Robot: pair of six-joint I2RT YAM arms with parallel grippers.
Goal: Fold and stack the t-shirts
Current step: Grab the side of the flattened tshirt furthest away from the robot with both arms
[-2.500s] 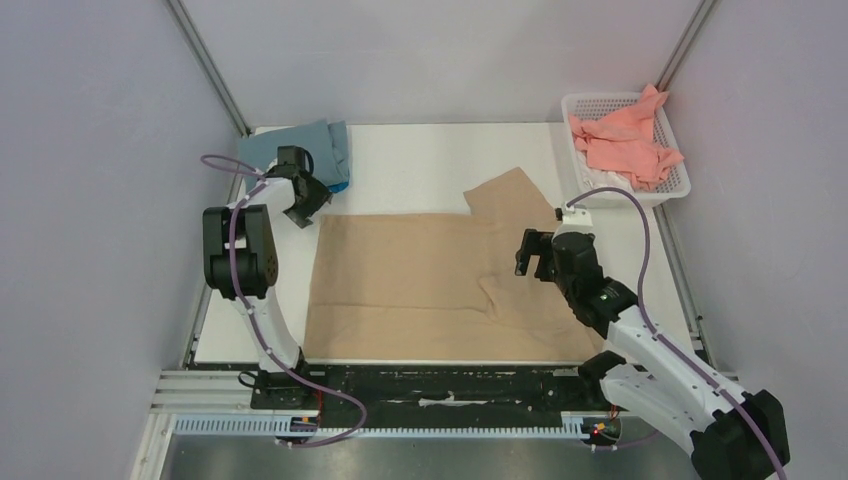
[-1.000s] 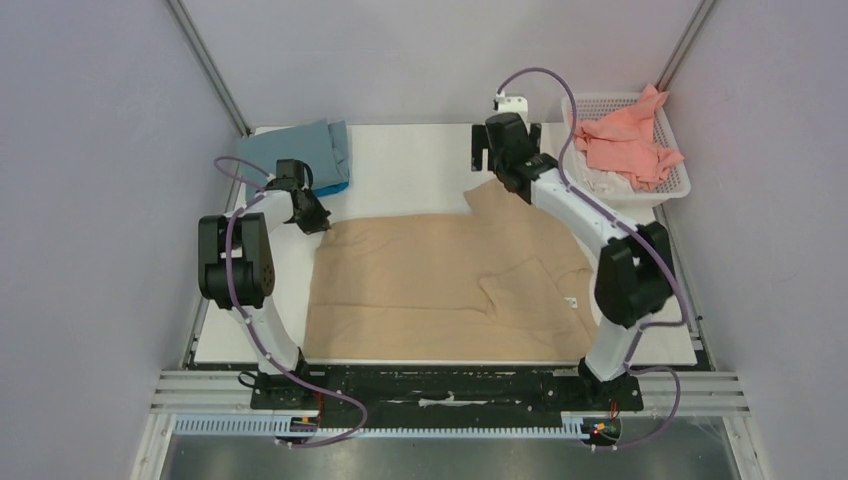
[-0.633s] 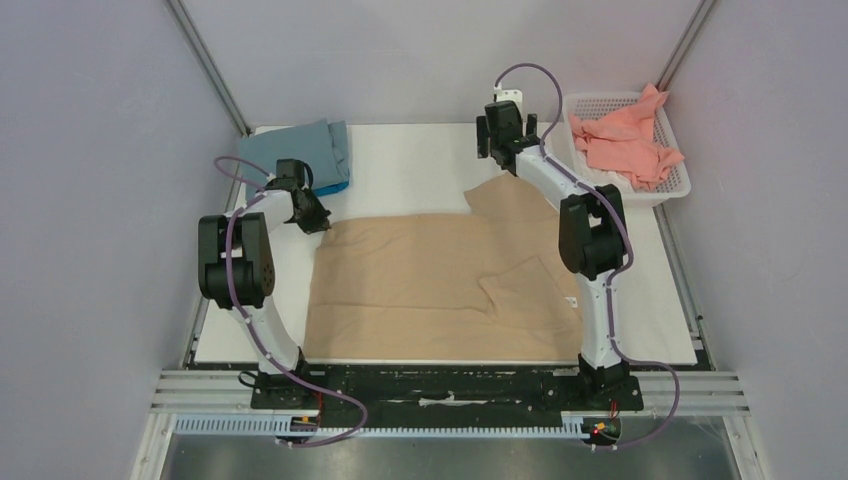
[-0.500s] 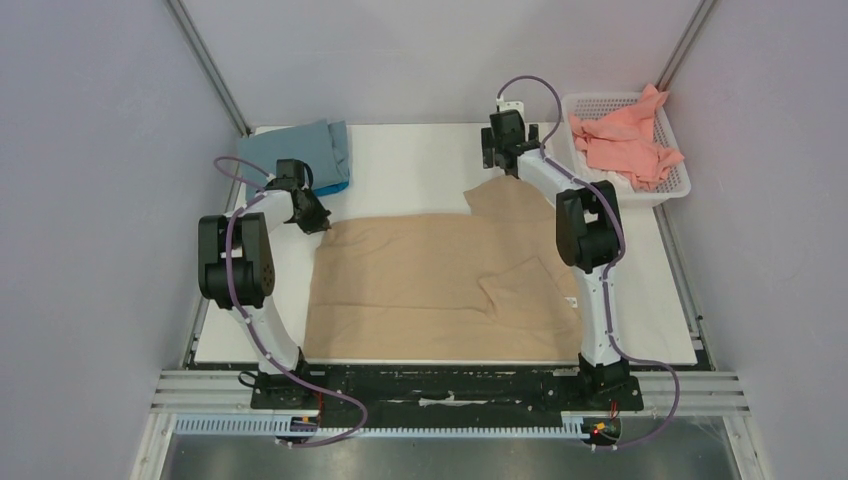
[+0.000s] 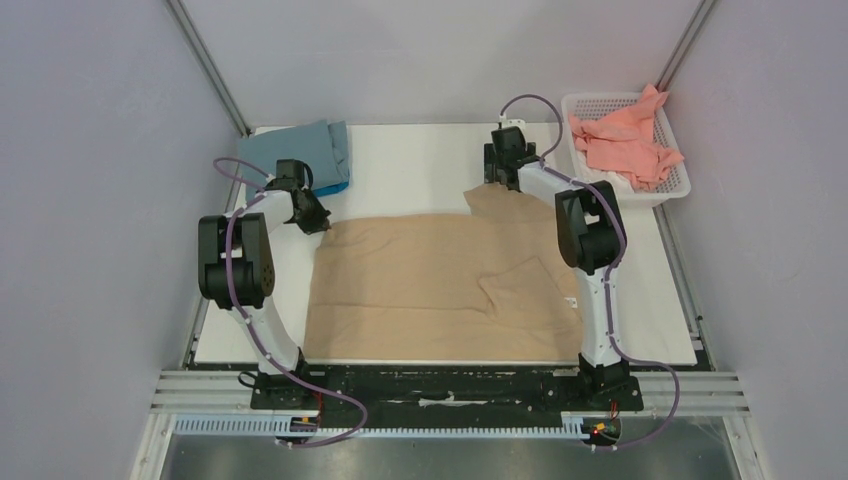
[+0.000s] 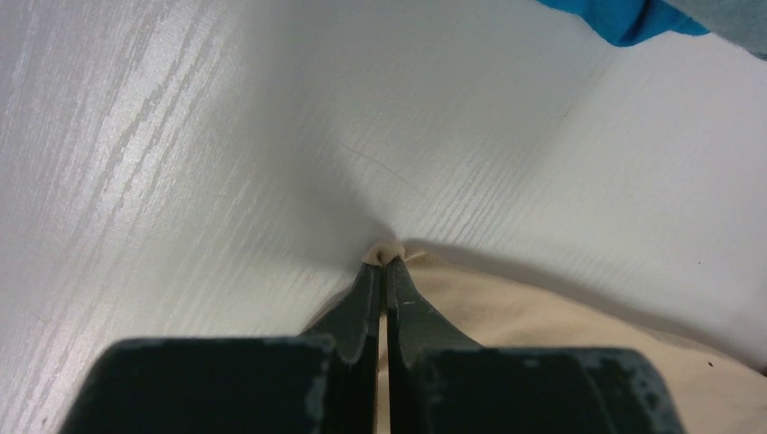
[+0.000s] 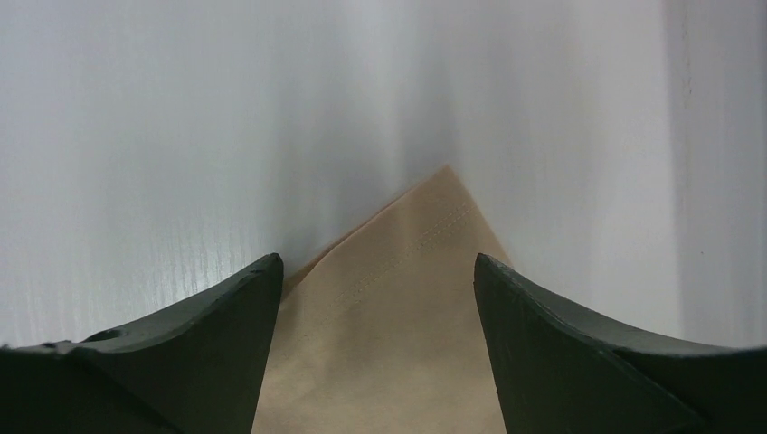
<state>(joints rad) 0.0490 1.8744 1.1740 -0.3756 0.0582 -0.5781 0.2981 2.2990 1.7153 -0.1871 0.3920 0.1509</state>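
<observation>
A beige-tan t-shirt [image 5: 430, 275] lies spread flat across the table, one sleeve folded in on its right half. My left gripper [image 5: 322, 222] is shut on the shirt's far left corner, and a small nub of beige cloth [image 6: 383, 251] pokes out past the tips of the left gripper [image 6: 386, 262]. My right gripper [image 5: 497, 180] is low at the far sleeve tip. Its jaws are open and stand on either side of the pointed sleeve corner [image 7: 425, 244], apart from the cloth, in the right gripper [image 7: 378, 262] view.
A folded grey-blue t-shirt [image 5: 300, 150] lies at the far left corner over a bright blue one [image 5: 340, 186], whose edge also shows as bright blue cloth [image 6: 633, 18]. A white lattice basket [image 5: 573, 104] at the far right holds a crumpled salmon pink t-shirt [image 5: 625, 140].
My right arm has swung from the shirt's right side to the far sleeve tip and lowered over it, its jaws narrowing a little. The left gripper has closed on the corner.
</observation>
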